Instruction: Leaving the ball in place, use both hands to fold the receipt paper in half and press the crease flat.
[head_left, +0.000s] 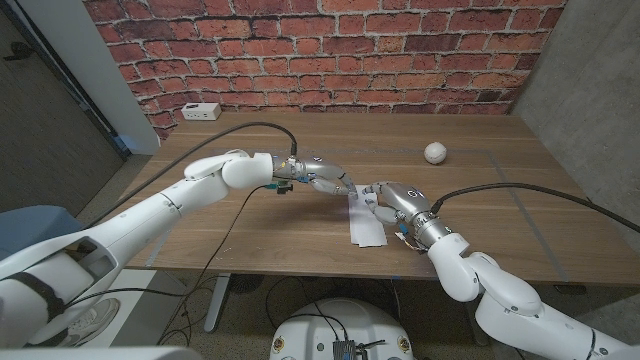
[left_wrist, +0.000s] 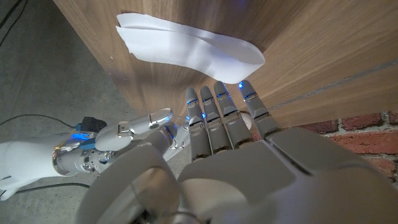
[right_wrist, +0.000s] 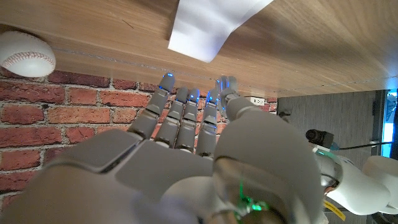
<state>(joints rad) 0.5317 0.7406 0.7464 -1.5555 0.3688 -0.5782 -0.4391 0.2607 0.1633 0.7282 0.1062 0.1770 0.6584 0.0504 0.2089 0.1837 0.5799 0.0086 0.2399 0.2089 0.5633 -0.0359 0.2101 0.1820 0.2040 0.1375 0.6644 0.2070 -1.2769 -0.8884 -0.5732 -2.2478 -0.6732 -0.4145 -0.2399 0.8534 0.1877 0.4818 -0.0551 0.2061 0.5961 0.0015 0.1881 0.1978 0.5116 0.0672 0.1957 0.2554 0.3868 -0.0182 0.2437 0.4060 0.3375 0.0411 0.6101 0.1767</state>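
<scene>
- The wooden table (head_left: 300, 140) spans the middle of the head view, with a brick wall (head_left: 330, 50) across the top of the frame.
- The left hand (head_left: 322, 180) reaches in from the lower left to just left of center. Its wrist view shows the fingers straight and side by side, holding nothing — I cannot tell if the tips touch the paper.
- The right hand (head_left: 395, 200) comes up from the lower right, close beside the paper's right edge. Its fingers are extended and slightly apart, empty.
- The receipt paper (head_left: 364, 218) lies at the center of the head view between the two hands, one end lifted in a soft curl, not yet creased.
- The ball (head_left: 434, 152) sits in the upper right, well apart from both hands.
- My judgement: pin one end with one hand, bring the curled end over squarely with the other, then stroke the fold outward — keeping every sweep away from the ball.
</scene>
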